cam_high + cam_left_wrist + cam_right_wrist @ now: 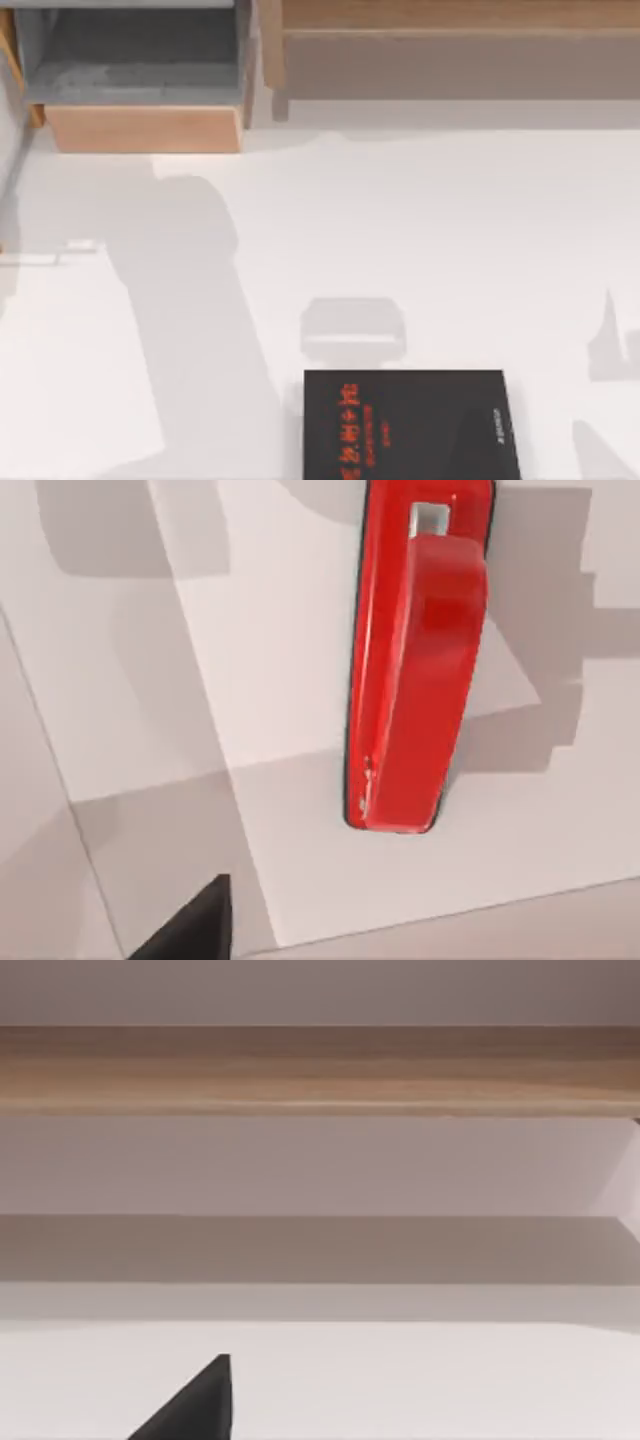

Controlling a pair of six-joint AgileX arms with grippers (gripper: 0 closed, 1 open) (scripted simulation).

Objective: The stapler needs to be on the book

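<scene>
One dark fingertip (195,925) of the left gripper shows in the left wrist view, above the white surface (300,680), with the red stapler (415,670) lying flat on that surface, apart from it. Whether either gripper is open or closed cannot be told. From above, the black book (410,425) lies at the near edge, right of centre; an open wooden drawer (140,90) and a wooden shelf (450,40) line the far side.

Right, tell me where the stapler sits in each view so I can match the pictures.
Top view: the stapler is not in it; the book lies at the bottom edge.
Left wrist view: stapler lies lengthwise on the white table, right of centre.
Right wrist view: not in it.
Shared landmark: the white table.
</scene>
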